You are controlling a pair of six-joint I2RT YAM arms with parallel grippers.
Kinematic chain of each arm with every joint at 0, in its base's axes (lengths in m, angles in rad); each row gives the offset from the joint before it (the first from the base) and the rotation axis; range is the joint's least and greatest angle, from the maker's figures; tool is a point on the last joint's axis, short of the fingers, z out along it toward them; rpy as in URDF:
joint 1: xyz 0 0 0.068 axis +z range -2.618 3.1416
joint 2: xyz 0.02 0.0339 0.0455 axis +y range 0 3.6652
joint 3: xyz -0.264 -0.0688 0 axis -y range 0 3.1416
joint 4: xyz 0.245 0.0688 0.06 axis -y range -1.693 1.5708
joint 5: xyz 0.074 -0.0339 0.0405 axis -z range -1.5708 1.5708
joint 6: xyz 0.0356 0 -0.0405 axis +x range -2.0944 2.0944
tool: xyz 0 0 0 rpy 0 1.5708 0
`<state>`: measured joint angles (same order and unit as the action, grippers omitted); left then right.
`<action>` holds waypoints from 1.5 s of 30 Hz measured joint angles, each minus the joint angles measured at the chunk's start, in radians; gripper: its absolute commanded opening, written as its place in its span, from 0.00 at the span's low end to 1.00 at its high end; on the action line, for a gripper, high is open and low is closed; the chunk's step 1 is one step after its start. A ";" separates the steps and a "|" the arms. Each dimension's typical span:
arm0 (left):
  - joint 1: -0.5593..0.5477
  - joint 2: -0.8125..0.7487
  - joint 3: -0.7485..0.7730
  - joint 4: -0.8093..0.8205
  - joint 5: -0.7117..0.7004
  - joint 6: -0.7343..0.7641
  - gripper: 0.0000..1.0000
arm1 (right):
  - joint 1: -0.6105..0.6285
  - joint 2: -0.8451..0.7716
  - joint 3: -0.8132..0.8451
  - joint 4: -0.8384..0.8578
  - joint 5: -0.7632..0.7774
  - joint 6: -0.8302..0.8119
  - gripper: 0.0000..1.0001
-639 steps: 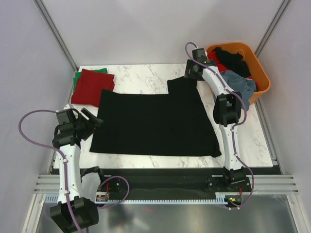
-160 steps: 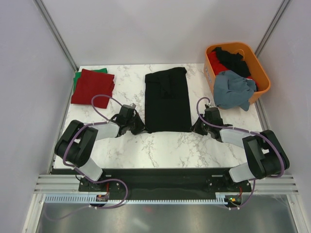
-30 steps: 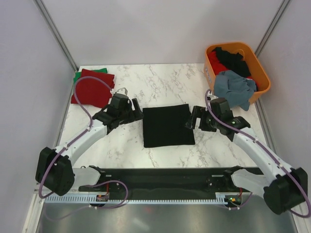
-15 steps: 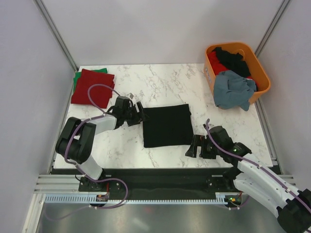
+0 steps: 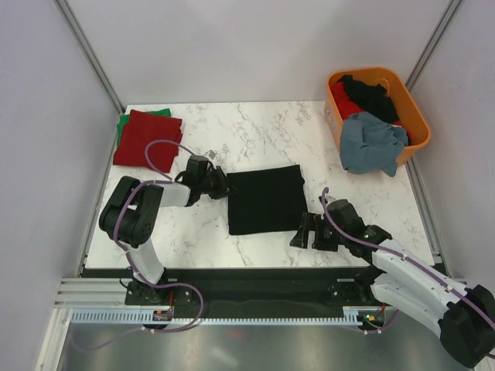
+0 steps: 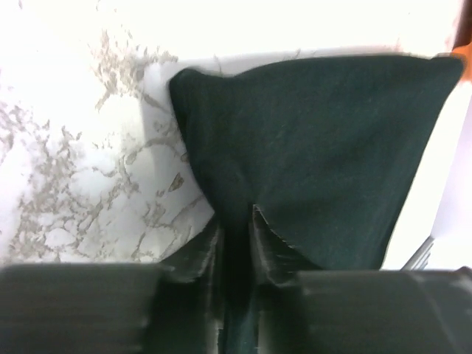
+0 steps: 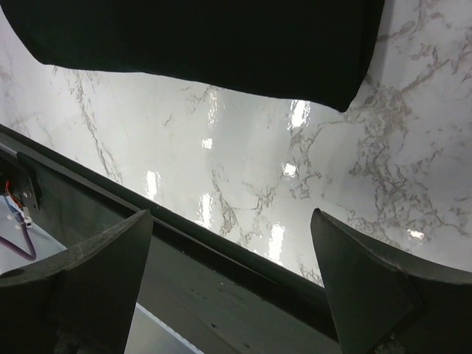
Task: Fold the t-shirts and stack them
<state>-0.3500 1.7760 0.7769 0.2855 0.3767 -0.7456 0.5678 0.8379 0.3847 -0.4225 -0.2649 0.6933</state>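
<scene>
A black t-shirt (image 5: 267, 199), folded into a rectangle, lies flat in the middle of the marble table. My left gripper (image 5: 222, 186) is at its upper left corner. In the left wrist view the gripper (image 6: 236, 215) is shut on the edge of the black t-shirt (image 6: 317, 125), with dark cloth pinched between the fingers. My right gripper (image 5: 306, 230) is open and holds nothing, just off the shirt's lower right corner. In the right wrist view the gripper (image 7: 230, 215) hangs over bare marble, with the black t-shirt (image 7: 206, 37) ahead of it.
A folded dark red t-shirt (image 5: 145, 139) lies on a green one (image 5: 124, 122) at the back left. The orange basket (image 5: 418, 124) at the back right holds black, red and grey-blue (image 5: 371, 143) shirts. The table's dark front rail (image 7: 221, 280) runs along the near edge, close to the right gripper.
The left gripper has come up to the shirt's left edge and shut on it. The right arm has pulled back from the shirt's right side toward the near edge, still open.
</scene>
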 measured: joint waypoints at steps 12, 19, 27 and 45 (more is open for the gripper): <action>0.029 0.016 0.153 -0.235 0.003 0.072 0.02 | 0.245 -0.064 -0.180 0.320 0.079 0.180 0.95; 0.146 -0.031 0.325 -0.473 -0.072 0.161 0.02 | 0.333 -0.082 -0.214 0.424 0.216 0.242 0.95; 0.247 -0.014 0.646 -0.717 -0.143 0.282 0.02 | 0.334 -0.036 -0.216 0.480 0.239 0.246 0.95; 0.425 0.174 1.176 -0.970 -0.229 0.458 0.02 | 0.333 -0.055 -0.258 0.555 0.212 0.245 0.96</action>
<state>0.0746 1.9503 1.9530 -0.6842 0.1474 -0.2878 0.9012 0.7830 0.1265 0.1326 -0.0532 0.9382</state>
